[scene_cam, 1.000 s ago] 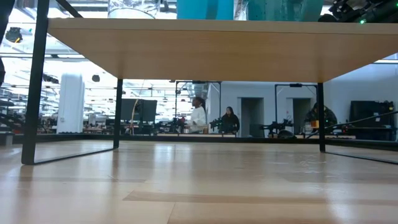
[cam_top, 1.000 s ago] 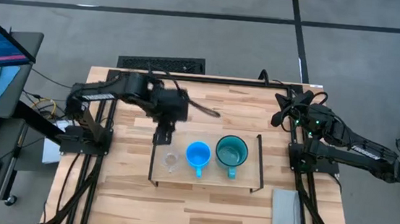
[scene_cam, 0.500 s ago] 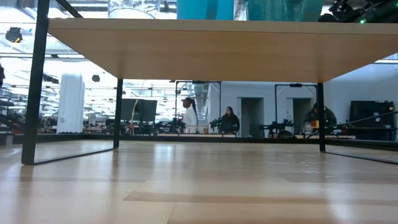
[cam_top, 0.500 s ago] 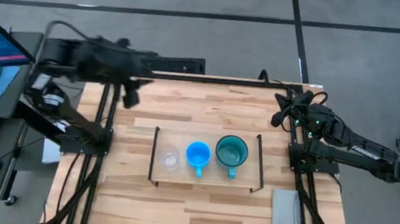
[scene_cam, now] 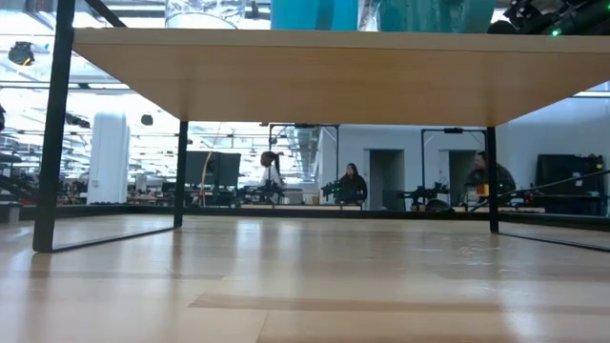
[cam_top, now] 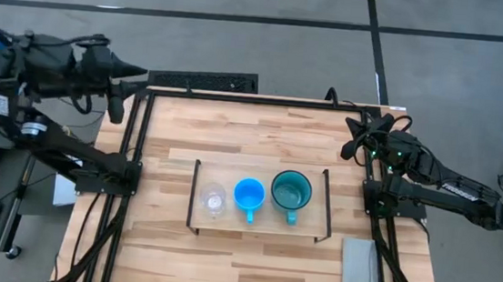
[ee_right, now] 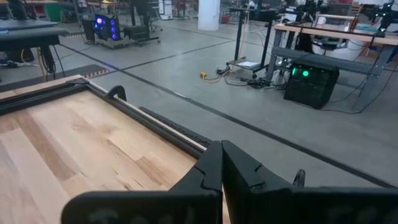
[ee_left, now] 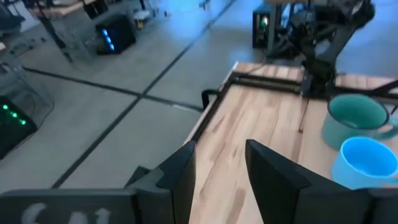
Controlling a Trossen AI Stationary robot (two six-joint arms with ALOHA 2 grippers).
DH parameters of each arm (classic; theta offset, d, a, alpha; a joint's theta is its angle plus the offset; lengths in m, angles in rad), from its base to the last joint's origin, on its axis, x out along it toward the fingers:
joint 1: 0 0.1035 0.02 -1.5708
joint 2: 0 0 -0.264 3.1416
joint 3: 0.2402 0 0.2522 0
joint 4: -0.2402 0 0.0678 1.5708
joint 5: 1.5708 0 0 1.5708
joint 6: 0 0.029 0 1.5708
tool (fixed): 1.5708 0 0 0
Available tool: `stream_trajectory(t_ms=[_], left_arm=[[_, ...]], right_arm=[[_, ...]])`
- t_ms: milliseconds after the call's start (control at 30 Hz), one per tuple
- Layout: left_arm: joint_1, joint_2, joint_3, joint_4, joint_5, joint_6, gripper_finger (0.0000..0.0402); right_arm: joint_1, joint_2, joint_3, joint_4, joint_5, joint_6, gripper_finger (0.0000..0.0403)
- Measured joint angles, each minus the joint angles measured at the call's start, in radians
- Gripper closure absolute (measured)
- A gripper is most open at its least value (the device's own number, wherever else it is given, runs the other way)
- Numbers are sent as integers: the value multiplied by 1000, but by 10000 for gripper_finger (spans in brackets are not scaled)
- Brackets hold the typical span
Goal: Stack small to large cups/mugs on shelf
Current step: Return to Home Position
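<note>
Left gripper (ee_left: 219, 148): hangs empty past a left-hand corner of the light-wood tabletop (cam_top: 261, 133), fingers spread. Right gripper (ee_right: 222, 149): sits at the right edge, fingers pressed together. Grey folded pad (cam_top: 359, 267): lies by the right edge, apart from the low light-wood shelf with black wire ends (cam_top: 257, 228). Upright in a row on it, not touching: small clear glass cup (cam_top: 214, 199), bright blue handled mug (cam_top: 248, 194), larger teal handled mug (cam_top: 291, 191). Open tabletop on every side of the shelf.

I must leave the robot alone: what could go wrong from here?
The clear glass cup stands near the left wire upright of the shelf; a knock there might tip it. The open left gripper hangs at the far left corner of the table, by the black edge rail, and could brush it while parking. The right gripper waits shut at the right edge.
</note>
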Motion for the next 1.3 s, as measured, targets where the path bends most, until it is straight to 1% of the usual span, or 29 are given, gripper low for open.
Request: stream_trajectory(t_ms=[67, 167, 267, 400, 533, 733, 833, 900, 1033, 1133, 1233, 1300], left_arm=[[0, -72, -119, 79, 0, 7, 270], [0, -190, -338, 218, 0, 13, 270], [0, -324, -571, 343, 1, 6, 270], [0, -517, -852, 509, -12, -31, 270], [0, -702, -1055, 598, -11, -64, 270], [0, -906, -1252, 694, -10, -102, 270], [0, -965, -1328, 741, -10, -82, 270], [0, -998, -1373, 763, -10, -68, 270], [0, -1056, -1455, 793, -10, -68, 270], [0, -1093, -1516, 875, 2, -72, 272], [0, -1102, -1571, 929, 4, -73, 283], [0, -1105, -1608, 955, 3, -83, 293]], right_arm=[[0, 0, 0, 0, 0, -4, 379], [0, -1, 0, 2, 0, -16, 379], [0, -1, 0, 15, 0, -17, 379], [0, -1, 0, 55, 0, -30, 379], [-1, -21, 0, 63, -1, -53, 379], [0, -137, 0, 62, -2, -53, 379], [-1, -215, 0, 63, -10, -53, 379], [-1, -267, -14, 73, -35, -52, 379], [0, -376, -94, 81, -93, -17, 379], [0, -372, -146, 99, -105, -7, 379], [-8, -358, -178, 182, -118, -17, 379], [-15, -368, -204, 204, -130, -12, 379]])
